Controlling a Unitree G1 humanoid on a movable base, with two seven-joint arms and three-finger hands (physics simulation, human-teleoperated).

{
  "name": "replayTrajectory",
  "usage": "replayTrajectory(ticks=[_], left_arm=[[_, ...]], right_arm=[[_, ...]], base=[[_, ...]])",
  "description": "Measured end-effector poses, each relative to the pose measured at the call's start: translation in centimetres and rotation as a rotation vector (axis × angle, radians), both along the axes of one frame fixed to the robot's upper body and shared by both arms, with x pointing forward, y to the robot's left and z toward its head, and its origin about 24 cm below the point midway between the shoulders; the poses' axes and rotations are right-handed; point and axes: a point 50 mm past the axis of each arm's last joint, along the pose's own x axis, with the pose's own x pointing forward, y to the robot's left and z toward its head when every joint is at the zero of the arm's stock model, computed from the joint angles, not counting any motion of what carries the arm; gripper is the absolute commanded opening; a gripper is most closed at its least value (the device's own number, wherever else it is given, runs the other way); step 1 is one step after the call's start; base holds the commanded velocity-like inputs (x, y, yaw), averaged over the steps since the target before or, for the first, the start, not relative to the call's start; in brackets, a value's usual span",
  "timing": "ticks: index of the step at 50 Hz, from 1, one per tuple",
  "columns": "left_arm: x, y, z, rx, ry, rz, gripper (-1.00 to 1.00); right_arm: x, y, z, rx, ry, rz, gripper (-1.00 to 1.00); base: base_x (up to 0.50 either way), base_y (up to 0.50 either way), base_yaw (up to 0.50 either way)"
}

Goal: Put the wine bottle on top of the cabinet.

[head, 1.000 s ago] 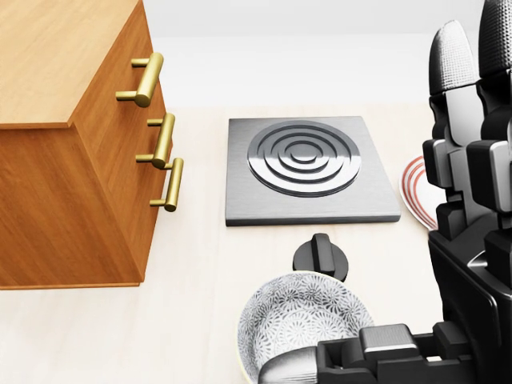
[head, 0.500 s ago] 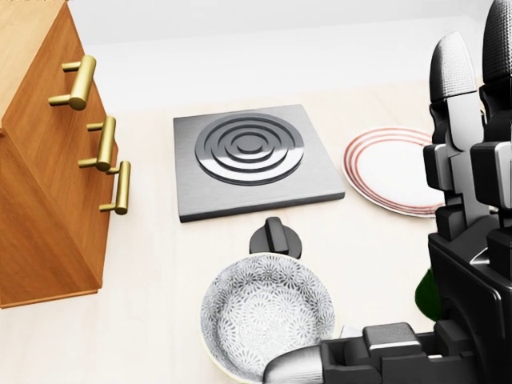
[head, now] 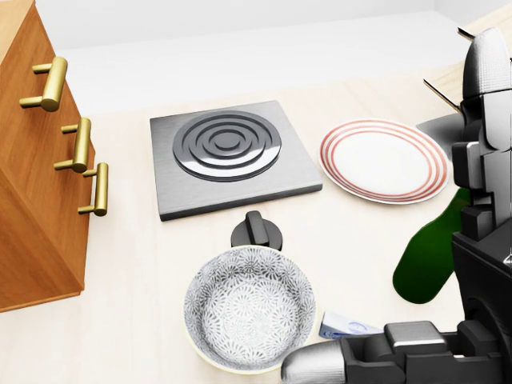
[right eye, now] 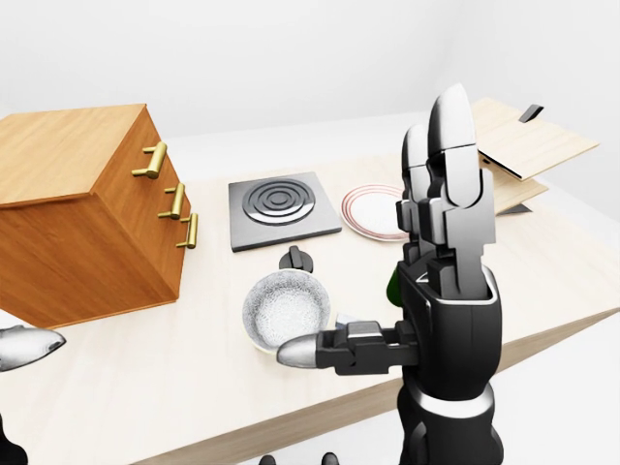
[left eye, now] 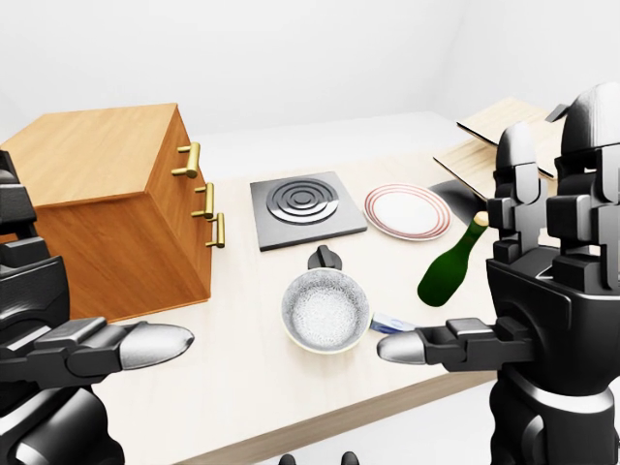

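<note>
Square hotplate (head: 230, 156), black knob (head: 256, 230), patterned bowl (head: 249, 308), red-rimmed plate (head: 384, 161), wooden boards (left eye: 492, 136).

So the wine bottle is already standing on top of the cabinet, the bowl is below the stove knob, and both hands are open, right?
Not quite. The left-eye view shows the wine bottle on the table, upright, right of the bowl; it is not on the cabinet. The rest holds: the bowl is below the stove knob, and the left hand and right hand are open.

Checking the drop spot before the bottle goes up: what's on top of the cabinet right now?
Nothing shows on the cabinet: its wooden top looks bare in both eye views. The left hand hides only its lower left corner.
</note>
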Motion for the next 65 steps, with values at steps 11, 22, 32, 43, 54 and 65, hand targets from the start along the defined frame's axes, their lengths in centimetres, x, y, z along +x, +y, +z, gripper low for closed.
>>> replayTrajectory(ticks=[11, 22, 32, 43, 54, 65], left_arm=[[0.1, 0.0, -0.1, 0.007, 0.008, 0.003, 1.0], [0.3, -0.1, -0.3, 0.01, 0.02, 0.007, 1.0], [0.4, -0.1, -0.4, 0.012, 0.029, 0.006, 1.0], [0.5, -0.3, -0.6, 0.016, 0.036, 0.003, 1.0], [0.4, -0.5, -0.6, 0.021, 0.034, -0.004, 1.0], [0.5, -0.7, -0.7, 0.024, 0.042, -0.007, 1.0]], right_arm=[[0.0, -1.2, -0.6, -0.052, 0.054, -0.079, 1.0], [0.7, -2.2, -1.4, -0.219, 0.237, -0.264, 1.0], [0.6, -3.5, -2.9, -0.355, 0.409, -0.371, 1.0], [-3.0, -7.1, -5.3, -0.257, 0.465, -0.401, 1.0], [-6.7, -9.5, -4.6, -0.141, 0.544, -0.364, 1.0], [-8.3, -10.7, -5.4, -0.006, 0.75, -0.4, 1.0]], base=[[0.0, 0.0, 0.0], [0.0, 0.0, 0.0], [0.0, 0.0, 0.0], [0.0, 0.0, 0.0], [0.0, 0.0, 0.0], [0.0, 0.0, 0.0]])
